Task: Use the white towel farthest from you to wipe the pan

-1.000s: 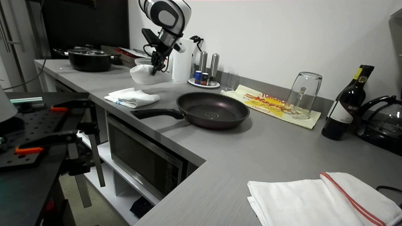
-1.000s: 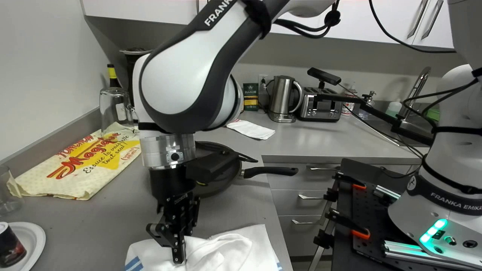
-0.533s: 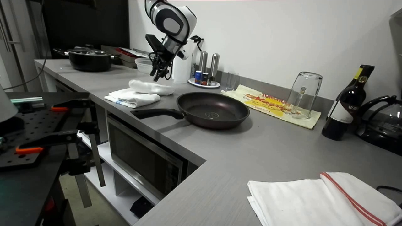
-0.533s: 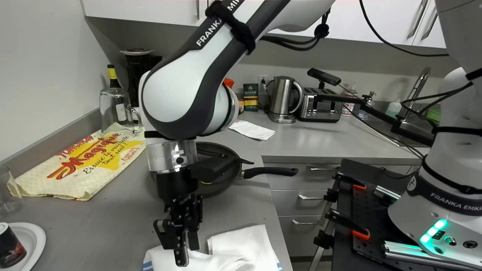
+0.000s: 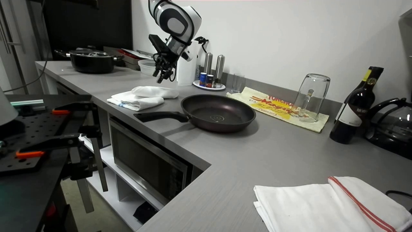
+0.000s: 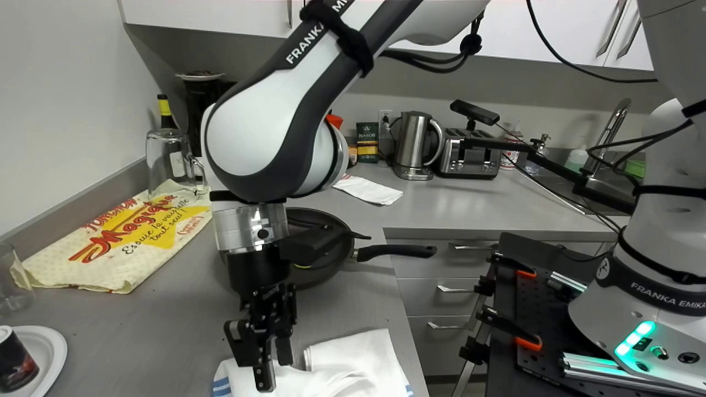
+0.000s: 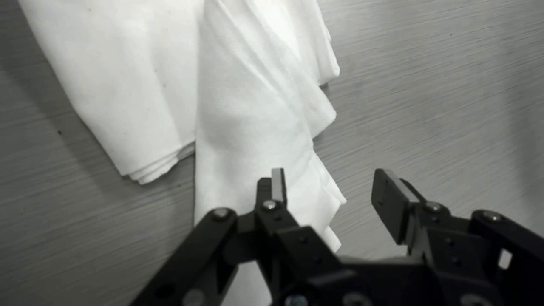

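Observation:
A white towel (image 5: 136, 100) with blue stripes lies on the grey counter beside the pan's handle, in both exterior views (image 6: 358, 353). Part of it is folded; a loose part (image 7: 250, 106) lies beside and against it. I cannot tell whether these are one towel or two. My gripper (image 5: 162, 79) is open and empty just above the loose part, also in an exterior view (image 6: 276, 368) and the wrist view (image 7: 329, 182). The dark pan (image 5: 222, 112) rests upright on the counter; the arm partly hides it in an exterior view (image 6: 325, 270). Another white towel (image 5: 309, 206) has red stripes.
A yellow printed cloth (image 5: 273, 106) with an upturned glass mug (image 5: 310, 96) lies along the wall. A wine bottle (image 5: 354, 106) and coffee pot (image 5: 396, 129) stand beyond. A plate with shakers (image 5: 209, 85) and a paper roll (image 5: 186, 67) stand behind the gripper.
One second ago my gripper held part of the white towel above the counter. It has let go, the cloth has dropped and settled flatter, and the arm has shifted slightly towards the pan.

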